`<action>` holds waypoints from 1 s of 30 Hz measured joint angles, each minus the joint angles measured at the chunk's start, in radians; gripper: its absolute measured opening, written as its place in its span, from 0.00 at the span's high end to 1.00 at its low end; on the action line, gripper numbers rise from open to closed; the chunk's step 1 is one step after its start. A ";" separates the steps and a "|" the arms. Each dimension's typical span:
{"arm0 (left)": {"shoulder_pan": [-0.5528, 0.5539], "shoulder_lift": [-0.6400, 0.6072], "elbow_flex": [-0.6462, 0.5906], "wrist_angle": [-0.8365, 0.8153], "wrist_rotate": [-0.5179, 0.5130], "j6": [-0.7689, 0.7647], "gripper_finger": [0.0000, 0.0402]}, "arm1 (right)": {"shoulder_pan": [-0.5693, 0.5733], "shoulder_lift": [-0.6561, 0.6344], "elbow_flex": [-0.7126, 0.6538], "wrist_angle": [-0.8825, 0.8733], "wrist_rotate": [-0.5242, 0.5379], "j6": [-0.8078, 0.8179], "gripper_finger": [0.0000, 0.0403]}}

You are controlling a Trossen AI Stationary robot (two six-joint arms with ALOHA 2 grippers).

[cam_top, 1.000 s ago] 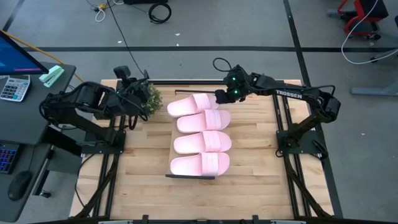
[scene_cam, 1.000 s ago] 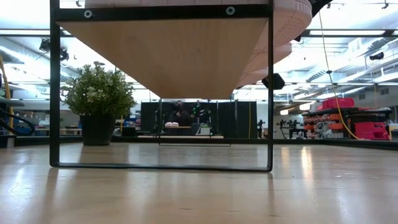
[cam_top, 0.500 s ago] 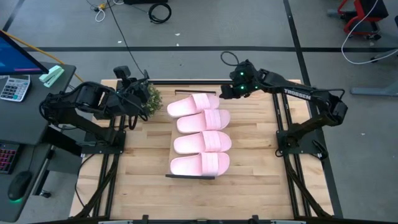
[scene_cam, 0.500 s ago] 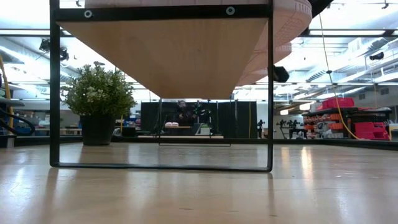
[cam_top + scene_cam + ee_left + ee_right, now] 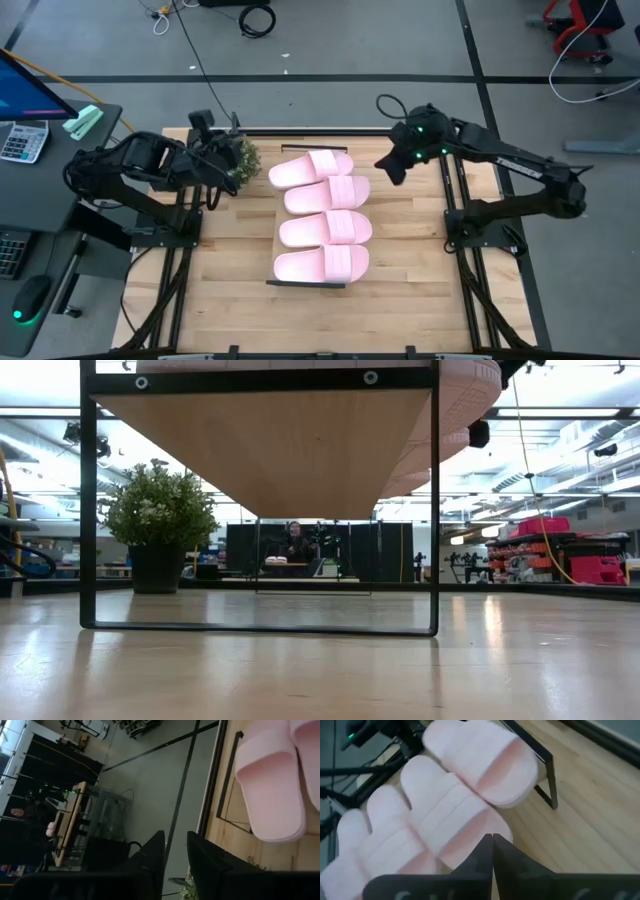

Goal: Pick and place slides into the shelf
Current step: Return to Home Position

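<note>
Four light pink foam open-toe slides (image 5: 322, 215), side by side along the long light-wood, black-framed shelf (image 5: 260, 450). Right gripper (image 5: 390, 168), just off the shelf's far right corner: fingers pressed together, empty. To go home, best lift up and outward, clear of the farthest slide. Left gripper (image 5: 220, 168), left of the shelf's far end by the small green potted plant (image 5: 243, 157): fingers narrowly parted, empty.

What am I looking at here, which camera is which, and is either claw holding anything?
Two dark robot arms work at a wooden table. The overhead picture shows everything: four pink slides lie side by side on the shelf, with a potted plant beside it. The low picture looks level under that shelf. The other two come from cameras on the arms' wrists. The right gripper hovers off the row's right side, fingers shut, empty. The left gripper waits by the plant, fingers slightly apart, holding nothing.
</note>
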State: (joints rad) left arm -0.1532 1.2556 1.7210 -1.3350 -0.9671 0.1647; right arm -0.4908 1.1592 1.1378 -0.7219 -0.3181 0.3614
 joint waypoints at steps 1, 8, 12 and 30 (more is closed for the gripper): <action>0.000 0.000 0.000 0.000 0.006 0.000 0.79 | 0.014 -0.013 0.000 -0.003 0.010 -0.017 0.97; 0.000 0.000 0.000 0.000 0.069 -0.072 0.82 | 0.169 -0.087 0.000 -0.010 0.050 -0.112 0.99; 0.000 0.000 0.000 0.018 0.101 -0.102 0.84 | 0.263 -0.101 0.000 -0.030 0.099 -0.113 0.99; -0.001 -0.175 -0.469 0.445 0.527 -0.191 0.98 | 0.403 -0.094 0.000 -0.076 0.198 -0.101 1.00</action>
State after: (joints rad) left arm -0.1539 1.0802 1.2518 -0.8898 -0.4400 -0.0261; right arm -0.0879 1.0649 1.1378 -0.7975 -0.1199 0.2600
